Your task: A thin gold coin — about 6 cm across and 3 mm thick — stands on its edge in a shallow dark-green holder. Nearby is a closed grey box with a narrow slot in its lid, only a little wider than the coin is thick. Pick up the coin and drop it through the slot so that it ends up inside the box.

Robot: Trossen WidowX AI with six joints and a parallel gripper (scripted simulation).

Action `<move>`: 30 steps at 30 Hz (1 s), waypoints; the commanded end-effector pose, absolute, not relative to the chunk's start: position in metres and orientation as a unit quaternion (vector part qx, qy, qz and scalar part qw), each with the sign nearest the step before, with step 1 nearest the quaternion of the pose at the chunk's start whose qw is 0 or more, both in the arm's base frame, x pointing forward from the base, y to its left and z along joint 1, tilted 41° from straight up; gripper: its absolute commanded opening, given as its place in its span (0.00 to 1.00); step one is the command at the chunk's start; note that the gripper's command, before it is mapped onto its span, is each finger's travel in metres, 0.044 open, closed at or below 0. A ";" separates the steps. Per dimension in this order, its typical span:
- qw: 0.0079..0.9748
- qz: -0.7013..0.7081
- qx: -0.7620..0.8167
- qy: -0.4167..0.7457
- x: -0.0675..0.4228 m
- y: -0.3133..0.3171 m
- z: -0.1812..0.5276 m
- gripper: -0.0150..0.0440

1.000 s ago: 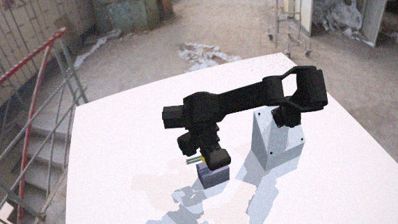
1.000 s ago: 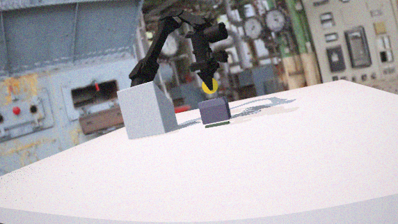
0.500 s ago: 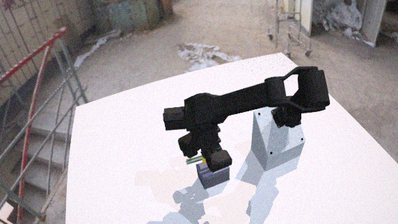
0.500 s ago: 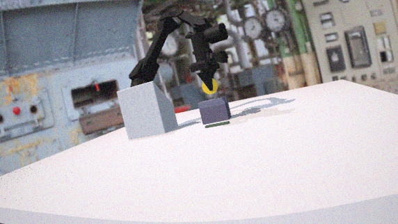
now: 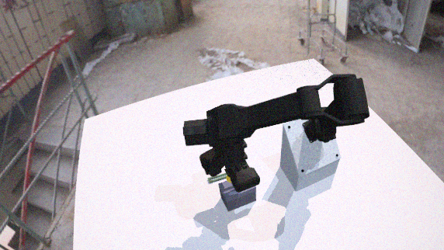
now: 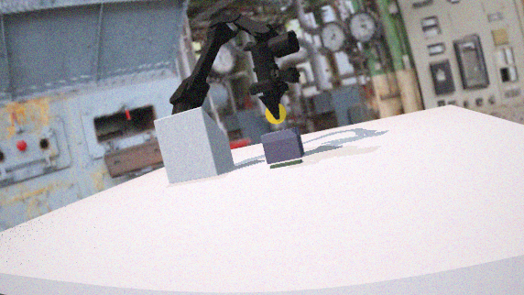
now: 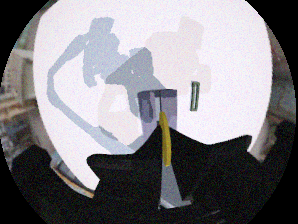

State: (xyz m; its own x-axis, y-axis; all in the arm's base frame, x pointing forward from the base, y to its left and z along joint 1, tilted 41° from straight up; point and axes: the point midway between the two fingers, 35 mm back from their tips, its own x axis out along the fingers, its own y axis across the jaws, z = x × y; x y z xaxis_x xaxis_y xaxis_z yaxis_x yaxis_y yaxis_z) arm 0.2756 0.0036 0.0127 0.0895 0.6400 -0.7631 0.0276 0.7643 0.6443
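My gripper [image 5: 233, 179] [image 6: 274, 110] [image 7: 161, 128] is shut on the gold coin [image 6: 280, 114] [image 7: 166, 144] [image 5: 229, 179] and holds it upright a little above the grey box [image 5: 237, 195] [image 6: 282, 145] [image 7: 154, 104]. In the wrist view the coin shows edge-on as a thin yellow line, pointing down at the box lid. The slot itself is too small to make out. The dark-green holder [image 5: 216, 178] [image 6: 286, 163] [image 7: 194, 96] lies empty on the table next to the box.
A pale grey block [image 5: 306, 155] [image 6: 192, 144] carries the arm's base, behind and beside the box. The white table [image 5: 136, 163] [image 6: 366, 206] ends in edges on all sides.
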 end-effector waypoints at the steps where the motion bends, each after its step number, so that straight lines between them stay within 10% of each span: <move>1: 0.690 0.222 0.262 0.637 0.276 0.004 0.012 0.25; 30: 0.689 0.219 0.265 0.638 0.275 0.011 0.003 0.25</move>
State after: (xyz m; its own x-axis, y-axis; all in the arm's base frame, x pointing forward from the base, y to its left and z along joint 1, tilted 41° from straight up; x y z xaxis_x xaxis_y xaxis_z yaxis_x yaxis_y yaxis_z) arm 0.2776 0.0087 0.0056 0.0949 0.6355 -0.7662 0.0270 0.7678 0.6401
